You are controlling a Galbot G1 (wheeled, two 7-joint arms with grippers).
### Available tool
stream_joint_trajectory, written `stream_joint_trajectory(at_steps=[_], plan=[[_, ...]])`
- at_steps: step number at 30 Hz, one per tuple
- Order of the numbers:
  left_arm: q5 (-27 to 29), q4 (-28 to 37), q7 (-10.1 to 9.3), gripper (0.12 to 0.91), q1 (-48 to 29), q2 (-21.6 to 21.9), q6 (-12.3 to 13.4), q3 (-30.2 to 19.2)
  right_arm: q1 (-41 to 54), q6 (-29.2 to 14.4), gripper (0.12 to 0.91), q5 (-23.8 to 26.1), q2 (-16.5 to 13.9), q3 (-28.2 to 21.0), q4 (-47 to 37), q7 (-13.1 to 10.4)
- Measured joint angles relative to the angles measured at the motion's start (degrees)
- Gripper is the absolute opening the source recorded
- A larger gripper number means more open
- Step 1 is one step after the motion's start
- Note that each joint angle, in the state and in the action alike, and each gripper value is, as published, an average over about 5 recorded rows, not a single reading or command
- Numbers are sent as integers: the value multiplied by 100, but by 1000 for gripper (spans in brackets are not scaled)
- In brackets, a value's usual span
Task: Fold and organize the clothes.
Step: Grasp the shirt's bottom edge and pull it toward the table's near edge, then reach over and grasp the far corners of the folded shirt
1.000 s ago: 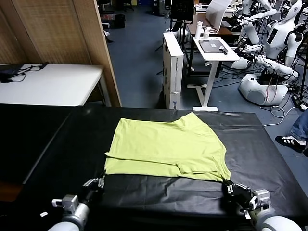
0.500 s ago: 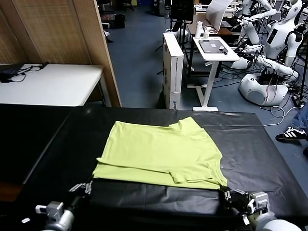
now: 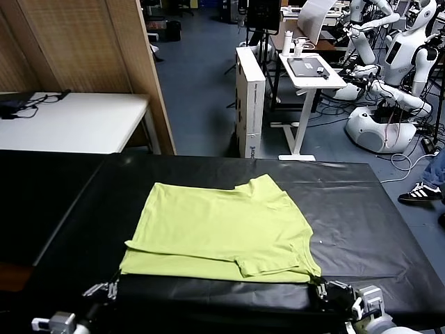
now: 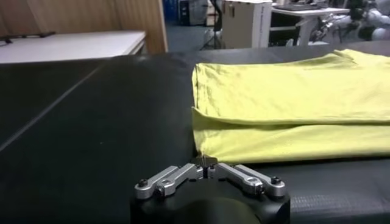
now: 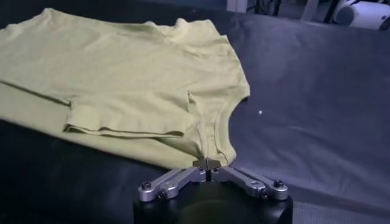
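The clothes are one lime yellow-green T-shirt [image 3: 215, 229], lying folded over on the black table [image 3: 361, 209] with a sleeve on top. My left gripper [image 3: 115, 287] sits at the shirt's near left corner. In the left wrist view its jaws are together, pinching the corner of the T-shirt [image 4: 286, 103] at the left gripper [image 4: 206, 163]. My right gripper [image 3: 318, 287] is at the near right corner. In the right wrist view the right gripper [image 5: 207, 164] is shut on the edge of the T-shirt [image 5: 122, 79] beside the neck opening.
A white table [image 3: 69, 122] and a wooden partition [image 3: 90, 49] stand beyond the far left edge. A white box [image 3: 250, 97], a small desk [image 3: 309, 69] and other robots [image 3: 389, 83] stand on the floor behind. Black cloth surrounds the shirt on all sides.
Both grippers have pulled back toward the near edge, dragging the shirt with them toward me and slightly left across the table.
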State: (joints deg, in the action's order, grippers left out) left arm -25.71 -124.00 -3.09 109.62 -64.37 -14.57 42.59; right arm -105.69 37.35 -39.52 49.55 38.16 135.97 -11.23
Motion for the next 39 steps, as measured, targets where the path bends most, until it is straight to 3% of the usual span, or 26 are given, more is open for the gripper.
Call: stream_joint_trajectory(at_steps=[4,7,13,20,27,33,39], plan=[[-128,-116,108,865,-53,17,-223,128,45,19,819,-223,-14,137,146,-40],[-438,-187,61,902,-219,78,-458,198,265,49,893,-522,-91,245,171,-96],[-1345,-100,-193,907,-1152,323,-985,109,1254,265,907,-936,-344,143,-221,-116],[-2242,444,-223,907,-2582,781,-1305,-339,2921,481,907,-1078,-415,-779,-1231,-117],[-2468,1193,-219,907,-3660,1164,-1548,-893,4477,486,907,-1123,-265,-1832,-2274,-98],[-2521,1963,-207,907,-4489,1151,-1793,-1444,5653,485,907,-1079,-20,-2572,-3285,43],[-2399,2720,-61,907,-5291,1038,-1749,-1958,6585,485,907,-978,225,-3192,-4145,208]])
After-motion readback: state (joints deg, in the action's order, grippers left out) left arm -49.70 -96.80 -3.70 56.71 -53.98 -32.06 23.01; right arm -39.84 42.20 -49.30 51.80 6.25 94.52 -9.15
